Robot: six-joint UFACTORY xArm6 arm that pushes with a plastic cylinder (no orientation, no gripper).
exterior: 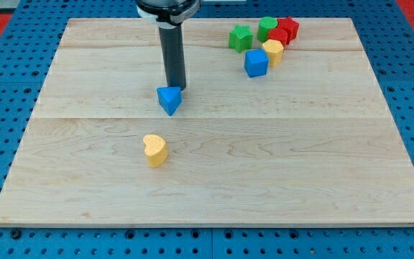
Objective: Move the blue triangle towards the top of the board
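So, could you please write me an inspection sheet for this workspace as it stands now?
Surface: pale wooden board, planks running left to right, lying flat.
Job's things: blue triangle left of centre, in the board's upper half.
Tip: my tip sits at the triangle's top edge, on the side towards the view's top; contact looks likely but is not certain.
Clutter: yellow heart alone below the triangle; a cluster at top right of a green star, green block, two red blocks, yellow block and blue cube.
Grippers: my right one, its dark rod reaching down to the blue triangle.
Cables: nothing seen.
Surroundings: blue perforated base around the board.
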